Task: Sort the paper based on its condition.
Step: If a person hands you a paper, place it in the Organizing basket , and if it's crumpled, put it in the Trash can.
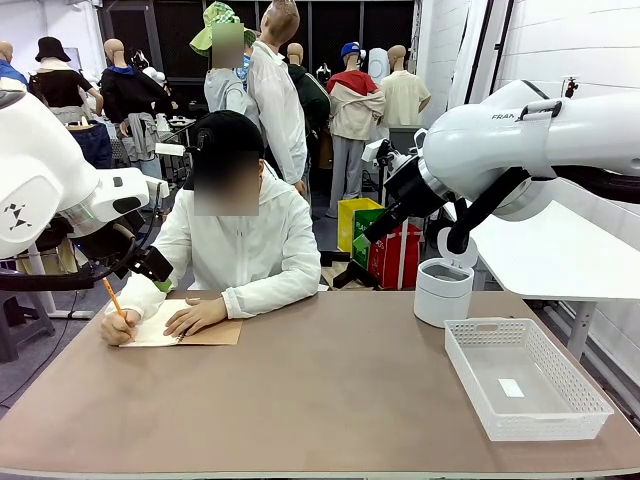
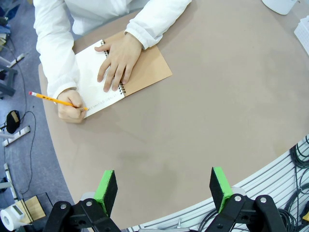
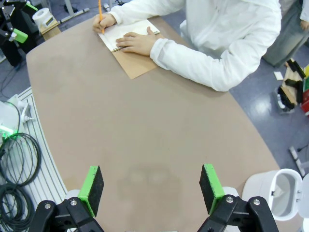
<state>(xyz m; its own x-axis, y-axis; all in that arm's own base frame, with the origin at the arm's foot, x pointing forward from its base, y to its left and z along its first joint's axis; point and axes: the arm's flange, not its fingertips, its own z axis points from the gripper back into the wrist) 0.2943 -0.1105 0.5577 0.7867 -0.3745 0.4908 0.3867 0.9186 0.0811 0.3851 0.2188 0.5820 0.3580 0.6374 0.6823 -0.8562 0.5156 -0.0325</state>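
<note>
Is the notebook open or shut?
Open. The notebook shows a white page, and its brown cover lies flat beside it.

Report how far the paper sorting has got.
Done: nothing sorted; the white basket holds just a small white patch. In hand: the person's hand writes with a pencil on the open notebook, while the left gripper and right gripper hang open above the table, holding nothing. Left: all the sorting.

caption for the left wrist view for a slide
Open left gripper over the table; a person writes in a notebook.
</note>
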